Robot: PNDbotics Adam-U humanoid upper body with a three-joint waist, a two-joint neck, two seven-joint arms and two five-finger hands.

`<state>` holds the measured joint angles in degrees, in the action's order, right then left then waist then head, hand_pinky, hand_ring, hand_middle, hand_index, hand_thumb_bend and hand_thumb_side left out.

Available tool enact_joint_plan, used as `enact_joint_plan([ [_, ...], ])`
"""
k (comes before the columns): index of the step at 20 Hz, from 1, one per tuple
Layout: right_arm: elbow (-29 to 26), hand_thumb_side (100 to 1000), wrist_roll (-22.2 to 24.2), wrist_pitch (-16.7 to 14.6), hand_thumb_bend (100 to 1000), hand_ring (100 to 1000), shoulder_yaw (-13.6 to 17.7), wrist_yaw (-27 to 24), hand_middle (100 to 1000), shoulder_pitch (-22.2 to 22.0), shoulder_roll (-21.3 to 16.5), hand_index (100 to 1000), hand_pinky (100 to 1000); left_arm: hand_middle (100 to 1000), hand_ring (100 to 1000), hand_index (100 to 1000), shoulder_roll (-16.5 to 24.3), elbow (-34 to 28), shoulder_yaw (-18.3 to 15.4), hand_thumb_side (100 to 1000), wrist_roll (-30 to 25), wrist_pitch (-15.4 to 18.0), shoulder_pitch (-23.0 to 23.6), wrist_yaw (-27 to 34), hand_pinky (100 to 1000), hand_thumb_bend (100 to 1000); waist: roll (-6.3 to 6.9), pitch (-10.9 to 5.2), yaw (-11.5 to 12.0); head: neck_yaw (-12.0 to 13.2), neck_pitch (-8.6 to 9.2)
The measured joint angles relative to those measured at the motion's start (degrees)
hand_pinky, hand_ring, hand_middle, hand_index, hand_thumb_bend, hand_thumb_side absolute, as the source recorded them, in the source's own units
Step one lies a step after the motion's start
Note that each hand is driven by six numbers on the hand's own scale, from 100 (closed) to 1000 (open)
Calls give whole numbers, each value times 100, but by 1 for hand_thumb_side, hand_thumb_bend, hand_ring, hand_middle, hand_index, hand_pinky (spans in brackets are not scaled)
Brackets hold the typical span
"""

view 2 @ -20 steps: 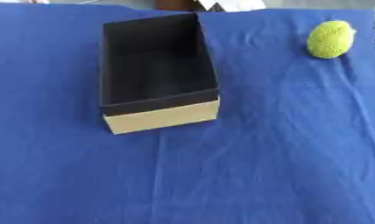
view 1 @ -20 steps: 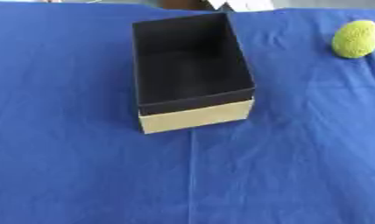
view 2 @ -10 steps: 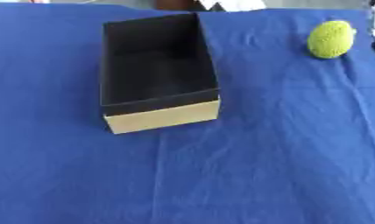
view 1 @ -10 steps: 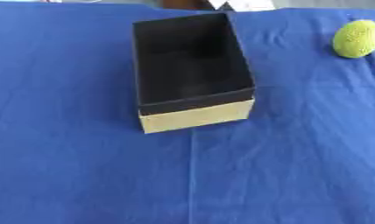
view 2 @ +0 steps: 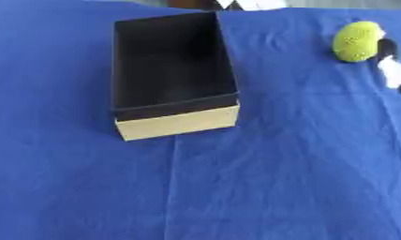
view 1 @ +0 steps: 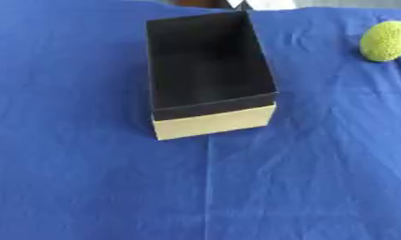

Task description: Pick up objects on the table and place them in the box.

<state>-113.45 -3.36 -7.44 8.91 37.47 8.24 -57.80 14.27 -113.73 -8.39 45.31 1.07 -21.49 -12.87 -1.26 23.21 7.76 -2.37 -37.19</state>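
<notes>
Open box and green ball on blue worktop

A robot hand (view 2: 394, 70) edges in at right, its state unreadable, just beside the yellow-green knitted ball (view 2: 356, 41); the black-lined box (view 1: 210, 75) sits well left, unlabelled on blue cloth (view 1: 89, 187).

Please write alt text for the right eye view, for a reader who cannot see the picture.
An open box with a dark, empty inside and a tan front wall stands on a blue cloth. A yellow-green ball lies apart from it, far right. A black and white shape, too blurred to identify, shows at the right edge beside the ball.
</notes>
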Motion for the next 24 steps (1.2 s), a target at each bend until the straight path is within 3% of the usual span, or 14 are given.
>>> enact_joint_plan([
  [4, -18, 370, 557, -271, 266, 913, -61, 408, 891, -144, -269, 927, 899, 646, 668, 670, 33, 0, 0, 760, 0, -5, 7, -6, 503, 921, 0, 0, -5, 10, -1],
  [12, -26, 106, 1234, -524, 396, 936, -87, 606, 885, -222, -353, 955, 921, 647, 669, 670, 45, 0, 0, 761, -6, -24, 16, -6, 502, 922, 0, 0, -17, -40, -1],
  [24, -26, 100, 1937, -215, 415, 932, -107, 362, 890, 58, -450, 966, 919, 647, 669, 669, 45, 0, 3, 759, -23, -42, 25, -6, 500, 922, 0, 0, 3, -187, -1],
])
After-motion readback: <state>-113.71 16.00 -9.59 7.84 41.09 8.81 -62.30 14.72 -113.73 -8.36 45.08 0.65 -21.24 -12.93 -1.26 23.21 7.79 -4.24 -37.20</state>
